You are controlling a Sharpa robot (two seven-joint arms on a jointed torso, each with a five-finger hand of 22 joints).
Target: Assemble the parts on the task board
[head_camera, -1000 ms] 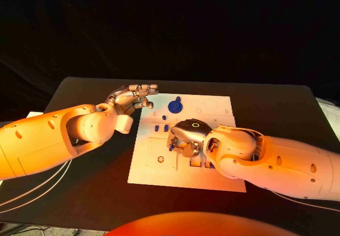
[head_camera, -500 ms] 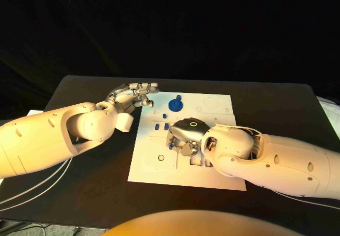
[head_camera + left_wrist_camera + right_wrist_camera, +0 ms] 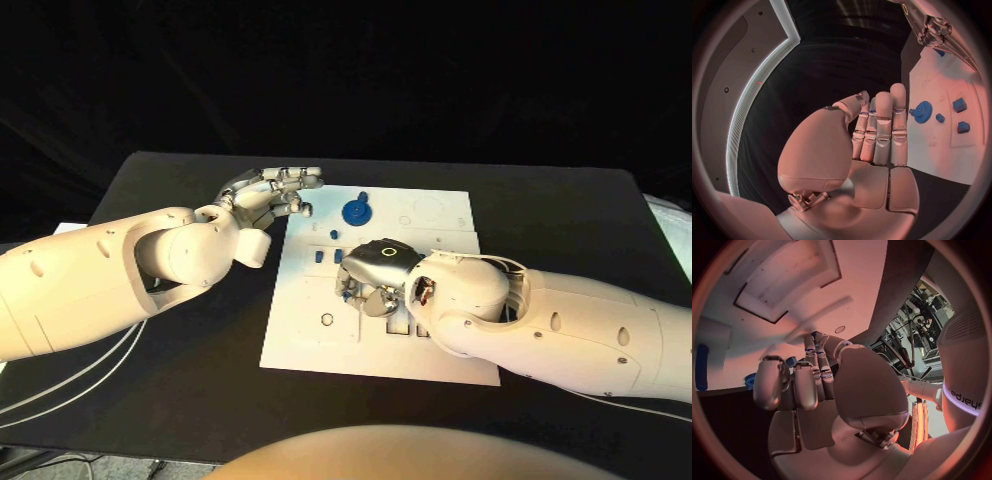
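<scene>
The white task board [image 3: 433, 355] lies in the middle of the black table. A blue gear [image 3: 356, 212] [image 3: 923, 109] stands near its far edge, and small blue parts [image 3: 327, 257] [image 3: 959, 104] sit in slots on its left side. My right hand [image 3: 372, 280] [image 3: 811, 380] is bent down over the board's middle, fingertips [image 3: 817, 337] close together above the board. Whether they pinch a part is hidden. My left hand [image 3: 274, 195] [image 3: 876, 135] hovers beside the board's far left corner, fingers straight and holding nothing.
Bare black table [image 3: 173, 350] surrounds the board on all sides. White cables [image 3: 72, 385] run along the near left of the table. A pale object [image 3: 671, 225] lies at the table's right edge.
My right hand has edged slightly toward the board's left side while staying bent over its middle. The left hand has barely moved.
</scene>
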